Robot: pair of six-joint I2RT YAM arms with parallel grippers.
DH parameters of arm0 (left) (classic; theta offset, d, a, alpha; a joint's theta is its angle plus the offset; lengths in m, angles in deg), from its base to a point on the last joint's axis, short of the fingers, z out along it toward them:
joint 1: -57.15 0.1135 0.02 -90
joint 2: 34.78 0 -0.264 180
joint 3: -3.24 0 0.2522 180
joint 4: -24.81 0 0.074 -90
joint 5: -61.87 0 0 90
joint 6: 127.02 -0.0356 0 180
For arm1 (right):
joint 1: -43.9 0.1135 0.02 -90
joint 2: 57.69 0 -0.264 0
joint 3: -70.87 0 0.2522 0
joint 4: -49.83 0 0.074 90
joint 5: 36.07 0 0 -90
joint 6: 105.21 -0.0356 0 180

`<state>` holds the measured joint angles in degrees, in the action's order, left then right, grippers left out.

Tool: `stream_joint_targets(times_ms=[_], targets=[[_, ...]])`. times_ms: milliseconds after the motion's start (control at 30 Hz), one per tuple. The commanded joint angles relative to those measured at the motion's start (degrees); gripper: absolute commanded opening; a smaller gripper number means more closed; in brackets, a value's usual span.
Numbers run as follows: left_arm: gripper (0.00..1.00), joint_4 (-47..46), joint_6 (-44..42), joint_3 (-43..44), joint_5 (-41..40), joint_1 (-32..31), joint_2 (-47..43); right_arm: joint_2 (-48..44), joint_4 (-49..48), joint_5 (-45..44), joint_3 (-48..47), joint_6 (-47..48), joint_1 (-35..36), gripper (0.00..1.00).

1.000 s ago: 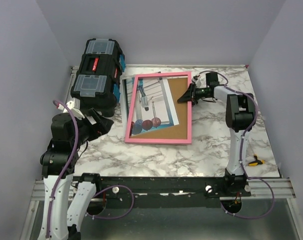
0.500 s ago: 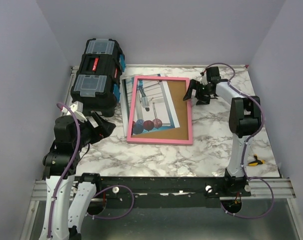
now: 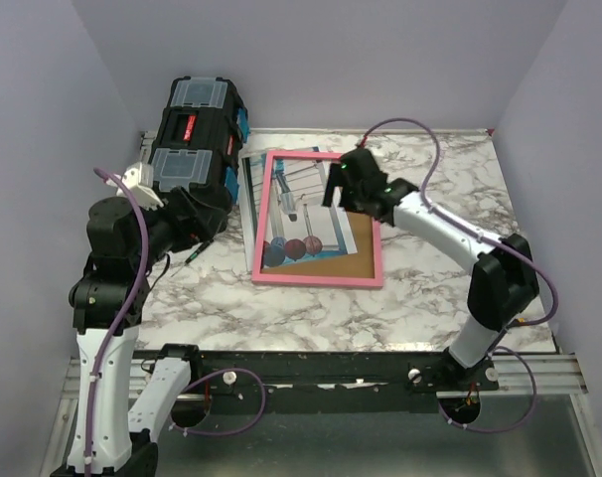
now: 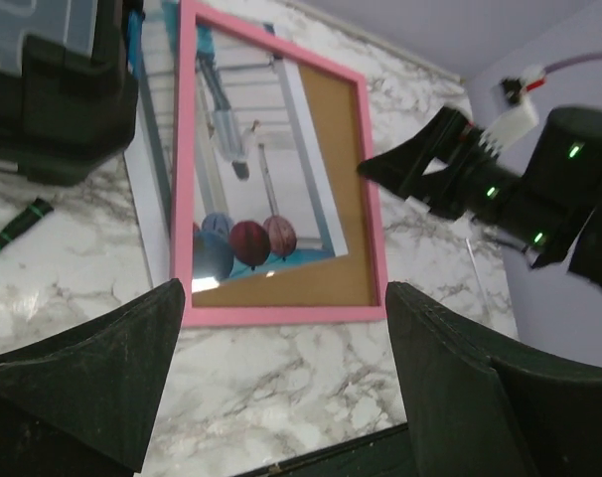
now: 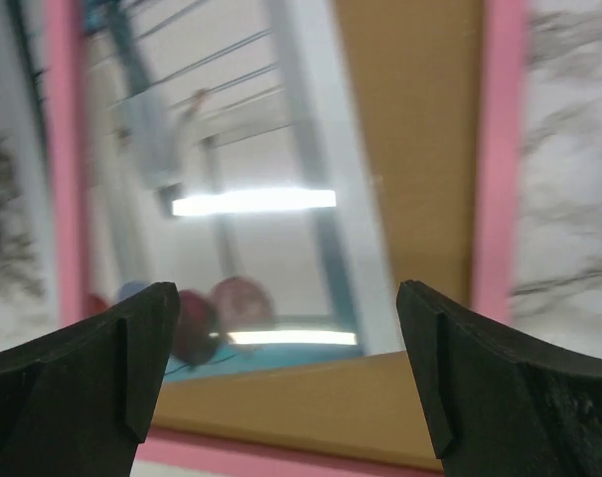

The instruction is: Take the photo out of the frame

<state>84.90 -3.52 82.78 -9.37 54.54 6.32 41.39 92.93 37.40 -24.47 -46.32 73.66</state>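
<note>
Across the middle of the white marble-patterned bench (image 3: 420, 298) lies the thin pink rectangular picture frame (image 3: 316, 281). It is flat, with its long axis running from 12 o'clock to 6 o'clock. Inside it sits the photo (image 3: 303, 207), a thin print of pale blue-white uprights. The red and blue balls are at its 6 o'clock end, so it shares the frame's long axis, though it is a little askew. It crowds the 9 o'clock rail and leaves a bare cork-brown panel (image 3: 365, 238) along the 3 o'clock side. A pale strip also shows outside the 9 o'clock rail, and I cannot tell whether that belongs to the same print.

The right pincer (image 3: 335, 189) hangs over the frame's 1 o'clock corner, above the photo's 3 o'clock margin. Its fingers are spread wide with nothing between them. From its wrist camera the print fills the space below and runs lengthwise away from it. The gap therefore looks set across the photo's short width rather than along it.

The left pincer (image 4: 284, 328) is likewise spread and empty. It is off at 9 o'clock from the frame, beside the black plastic toolbox (image 3: 194, 129) and well apart from the print.

To my eye the right arm is much the nearer. The edge it could catch, where print meets cork, lies just beneath it and slightly toward 9 o'clock.
</note>
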Motion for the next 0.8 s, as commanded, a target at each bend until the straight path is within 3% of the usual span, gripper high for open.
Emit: stream_joint_targets(times_ms=[0,133,333,500,767], targets=[[0.84,-10.0,1.6,7.6,-3.8,0.3,4.0,-0.5,-10.2,-11.0,5.0,-19.6,14.2,1.00],[0.84,-16.0,1.5,10.8,-7.8,0.3,7.6,9.1,-12.2,-14.7,-1.1,-27.2,21.3,0.98],[0.84,-19.4,-5.4,8.6,-10.4,0.2,10.6,25.5,-9.5,-21.9,-18.2,-21.3,27.5,0.96],[0.84,-24.3,-8.3,0.3,-12.8,0.2,9.3,34.9,0.2,-27.1,-30.4,-20.7,29.3,0.81],[0.84,-23.4,-8.0,-0.7,-12.7,1.0,8.8,44.2,4.0,-32.0,-40.2,-15.9,30.6,0.58]])
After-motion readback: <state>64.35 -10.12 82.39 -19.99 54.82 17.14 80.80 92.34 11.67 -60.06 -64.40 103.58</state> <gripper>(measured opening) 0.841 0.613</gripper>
